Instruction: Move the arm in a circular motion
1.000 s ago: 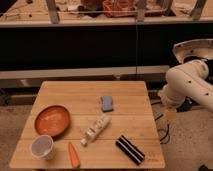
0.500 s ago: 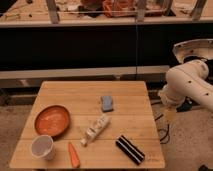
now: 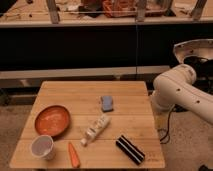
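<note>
The white, smooth, tube-shaped arm (image 3: pixel 181 90) comes in from the right edge and bends at a rounded joint just off the right side of the wooden table (image 3: pixel 130 92). Its lower link hangs down beside the table's right edge. The gripper (image 3: pixel 160 121) is the pale yellowish tip at the bottom of that link, close to the table edge and well above the tabletop. It touches none of the objects on the table.
On the table lie an orange bowl (image 3: pixel 52 120), a white cup (image 3: pixel 42 147), a carrot (image 3: pixel 74 155), a white bottle (image 3: pixel 96 129), a blue sponge (image 3: pixel 107 103) and a black striped block (image 3: pixel 130 149). A dark counter (image 3: pixel 90 45) runs behind. The robot's white base (image 3: pixel 197 50) stands at the right.
</note>
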Controlling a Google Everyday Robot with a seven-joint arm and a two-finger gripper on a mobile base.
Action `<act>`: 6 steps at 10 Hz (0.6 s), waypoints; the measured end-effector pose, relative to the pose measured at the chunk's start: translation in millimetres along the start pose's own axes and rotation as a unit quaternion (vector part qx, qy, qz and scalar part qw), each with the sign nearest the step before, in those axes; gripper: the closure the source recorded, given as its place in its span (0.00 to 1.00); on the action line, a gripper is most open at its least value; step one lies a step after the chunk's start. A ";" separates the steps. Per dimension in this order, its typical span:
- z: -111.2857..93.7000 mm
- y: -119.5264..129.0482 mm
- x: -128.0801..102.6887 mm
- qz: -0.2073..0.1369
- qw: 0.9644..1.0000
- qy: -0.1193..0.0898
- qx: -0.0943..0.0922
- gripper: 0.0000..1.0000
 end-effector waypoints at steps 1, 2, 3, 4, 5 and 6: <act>-1.2 4.1 -1.1 -0.006 1.000 0.002 0.001 0.20; -2.0 6.7 -6.2 -0.012 1.000 0.002 0.002 0.20; -3.7 10.4 -19.4 -0.021 1.000 0.002 0.003 0.20; -5.8 13.4 -35.8 -0.029 1.000 0.002 0.004 0.20; -7.3 16.3 -52.8 -0.039 0.999 0.001 0.004 0.20; -8.6 18.4 -64.5 -0.048 0.999 0.000 0.005 0.20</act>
